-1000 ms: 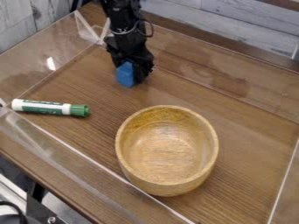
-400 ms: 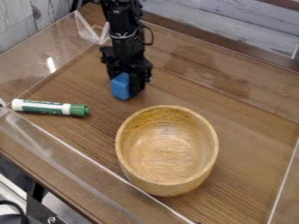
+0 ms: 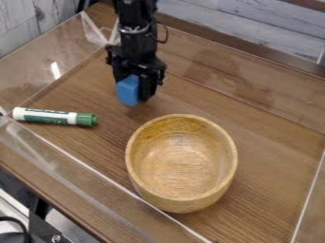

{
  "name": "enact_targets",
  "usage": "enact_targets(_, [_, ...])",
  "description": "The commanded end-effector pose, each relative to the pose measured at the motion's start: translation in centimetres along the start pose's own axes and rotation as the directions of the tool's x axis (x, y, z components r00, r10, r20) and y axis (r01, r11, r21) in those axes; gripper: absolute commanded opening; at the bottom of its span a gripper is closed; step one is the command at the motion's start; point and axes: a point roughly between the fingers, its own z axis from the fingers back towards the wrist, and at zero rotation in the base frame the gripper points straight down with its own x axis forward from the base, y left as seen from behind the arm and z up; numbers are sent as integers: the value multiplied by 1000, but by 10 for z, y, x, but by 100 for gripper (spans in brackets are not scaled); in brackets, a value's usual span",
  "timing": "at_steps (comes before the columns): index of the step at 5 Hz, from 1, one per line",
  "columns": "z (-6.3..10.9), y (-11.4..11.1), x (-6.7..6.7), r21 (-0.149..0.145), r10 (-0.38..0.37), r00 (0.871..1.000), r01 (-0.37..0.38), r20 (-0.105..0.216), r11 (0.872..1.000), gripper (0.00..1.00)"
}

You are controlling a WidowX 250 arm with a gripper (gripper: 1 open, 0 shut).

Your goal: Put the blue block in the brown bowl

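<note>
The blue block hangs just above the wooden table, clamped between the black fingers of my gripper, which points straight down. The gripper is shut on the block, whose lower end shows below the fingers. The brown bowl, round, light wood with thick walls, stands empty toward the front right of the gripper, a short gap away.
A green-and-white marker pen lies at the left near the table's front edge. A clear plastic sheet with raised edges covers the tabletop. Pale planks run behind the table.
The gripper has lifted the blue block off the table and carried it a little toward the front and left of the picture.
</note>
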Motion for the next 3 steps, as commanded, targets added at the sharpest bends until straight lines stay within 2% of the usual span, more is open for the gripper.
enact_targets(1, [43,-8,0,31,25,997,-27,75,999,0])
enact_targets(2, [62,-24,-14,26,39,996,-41,75,999,0])
enact_targets(3, [69,-42,-32,20,49,996,-51,71,999,0])
